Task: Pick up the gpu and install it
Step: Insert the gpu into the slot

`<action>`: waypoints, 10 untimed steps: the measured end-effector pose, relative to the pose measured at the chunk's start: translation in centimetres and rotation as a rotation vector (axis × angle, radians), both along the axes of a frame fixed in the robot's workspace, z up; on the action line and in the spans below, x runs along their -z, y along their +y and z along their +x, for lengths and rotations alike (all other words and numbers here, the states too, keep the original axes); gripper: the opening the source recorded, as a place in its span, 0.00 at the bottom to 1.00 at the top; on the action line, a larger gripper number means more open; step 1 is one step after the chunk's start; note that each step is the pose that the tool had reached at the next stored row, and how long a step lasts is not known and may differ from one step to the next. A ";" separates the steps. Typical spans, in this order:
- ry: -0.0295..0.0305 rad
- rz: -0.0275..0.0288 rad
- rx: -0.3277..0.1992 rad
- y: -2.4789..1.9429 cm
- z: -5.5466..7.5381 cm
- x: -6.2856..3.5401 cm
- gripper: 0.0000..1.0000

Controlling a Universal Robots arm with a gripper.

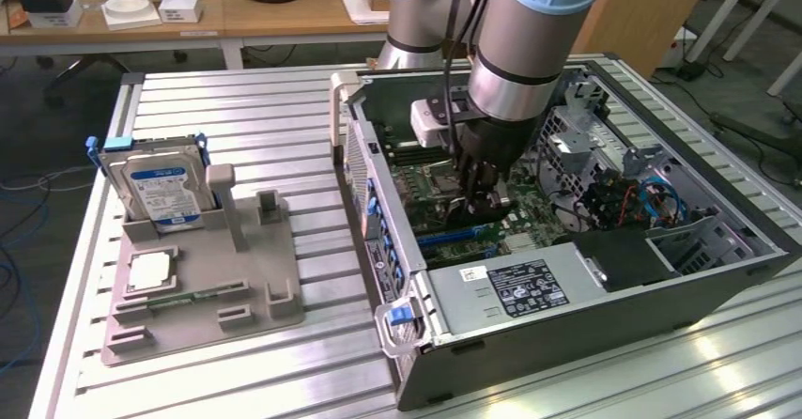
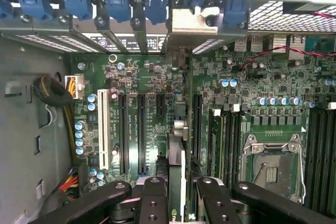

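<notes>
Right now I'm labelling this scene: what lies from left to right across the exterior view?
Hard drive → grey tray → computer case, with the gripper lowered inside it.

My grey-and-pale-blue jointed arm (image 1: 527, 34) reaches steeply down, its silver wrist collar pointing almost straight at the floor. Below it my black two-fingered metal gripper (image 1: 480, 201) hangs low, fingers (image 2: 153, 203) drawn partway together and clamped on a thin dark card (image 2: 177, 182) held edge-on between them.
</notes>
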State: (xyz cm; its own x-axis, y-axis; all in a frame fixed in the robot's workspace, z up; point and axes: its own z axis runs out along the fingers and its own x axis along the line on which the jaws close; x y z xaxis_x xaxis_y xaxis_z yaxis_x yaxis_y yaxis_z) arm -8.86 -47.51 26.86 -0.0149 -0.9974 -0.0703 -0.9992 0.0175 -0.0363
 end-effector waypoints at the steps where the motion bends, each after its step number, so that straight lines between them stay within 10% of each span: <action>1: -0.0001 0.0001 0.000 0.00 0.0 0.06 0.26; 10: 0.0000 0.0000 0.000 0.00 -0.2 0.78 0.26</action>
State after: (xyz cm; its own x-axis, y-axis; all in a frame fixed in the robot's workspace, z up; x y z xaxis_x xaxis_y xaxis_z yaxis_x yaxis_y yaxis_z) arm -9.08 -47.51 26.08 -0.0146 -0.9974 -0.0703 -0.9992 0.0172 -0.0363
